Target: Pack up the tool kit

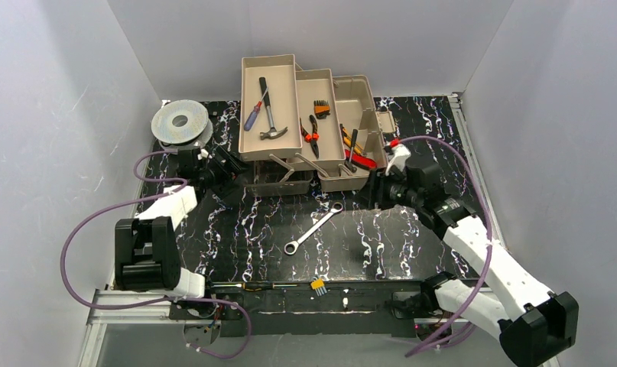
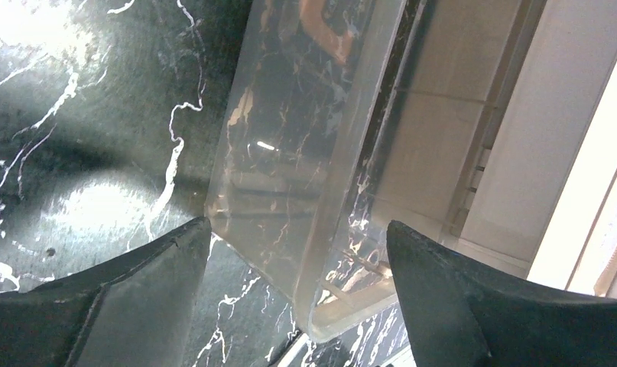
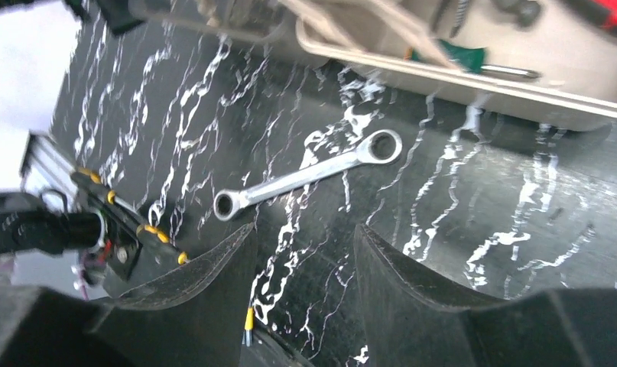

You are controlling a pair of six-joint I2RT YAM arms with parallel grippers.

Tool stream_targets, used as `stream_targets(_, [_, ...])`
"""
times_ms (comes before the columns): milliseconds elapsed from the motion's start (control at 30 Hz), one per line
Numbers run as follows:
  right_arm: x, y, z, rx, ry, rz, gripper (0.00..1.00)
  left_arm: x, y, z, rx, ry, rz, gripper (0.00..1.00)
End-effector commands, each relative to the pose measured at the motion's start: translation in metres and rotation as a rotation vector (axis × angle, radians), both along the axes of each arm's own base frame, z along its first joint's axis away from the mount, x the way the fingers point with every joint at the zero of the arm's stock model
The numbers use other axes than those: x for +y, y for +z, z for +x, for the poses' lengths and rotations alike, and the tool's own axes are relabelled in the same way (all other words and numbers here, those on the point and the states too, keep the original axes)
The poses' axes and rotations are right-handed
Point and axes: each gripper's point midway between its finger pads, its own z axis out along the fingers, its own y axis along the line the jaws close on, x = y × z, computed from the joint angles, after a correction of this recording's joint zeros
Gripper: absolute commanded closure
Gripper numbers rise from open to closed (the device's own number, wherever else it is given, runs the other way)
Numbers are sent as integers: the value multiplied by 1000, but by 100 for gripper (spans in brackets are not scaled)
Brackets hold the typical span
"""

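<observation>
The tan toolbox (image 1: 284, 80) stands open at the back, its trays fanned out. A hammer (image 1: 268, 107) and a blue screwdriver (image 1: 253, 115) lie in the left tray, pliers (image 1: 313, 134) in the middle one. The smoky translucent lid (image 1: 278, 181) hangs down in front. My left gripper (image 1: 230, 164) is open, and a corner of the lid (image 2: 290, 176) sits between its fingers (image 2: 160, 267). A silver wrench (image 1: 313, 228) lies loose on the black marbled table. My right gripper (image 1: 375, 189) hovers open and empty, right of the wrench (image 3: 309, 172).
A round grey spool (image 1: 180, 121) sits at the back left. A yellow-and-black screwdriver (image 1: 263, 285) and a small yellow bit set (image 1: 318, 285) lie along the near edge between the arm bases. White walls enclose the table on three sides.
</observation>
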Motion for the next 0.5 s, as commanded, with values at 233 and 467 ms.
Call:
stream_targets(233, [104,-7,-80,-239,482,-142,41,61,30,-75,90,212,325,2])
stream_targets(467, [174,-32,-120,-387,736,-355,28,106,69,-108,95,321,559,2])
